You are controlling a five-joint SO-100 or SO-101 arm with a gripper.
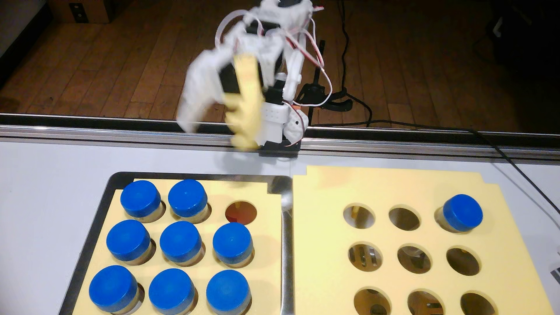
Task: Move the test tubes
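Several blue-capped test tubes (180, 240) stand in a yellow foam rack (268, 242) on the left. The rack's far right hole (241, 212) is empty. One blue-capped tube (462, 213) stands in the far right hole of a second yellow foam rack (394, 187) on the right. My gripper (215, 136) is blurred and hangs above the table's far edge, behind the left rack. Its white finger (189, 118) and yellow finger (244, 133) stand apart with nothing between them.
The left rack sits in a metal tray (286, 257). An aluminium rail (91, 133) runs along the table's far edge, with the arm's base (278, 145) clamped to it. Black cables (515, 163) cross the far right corner. The right rack's other holes are empty.
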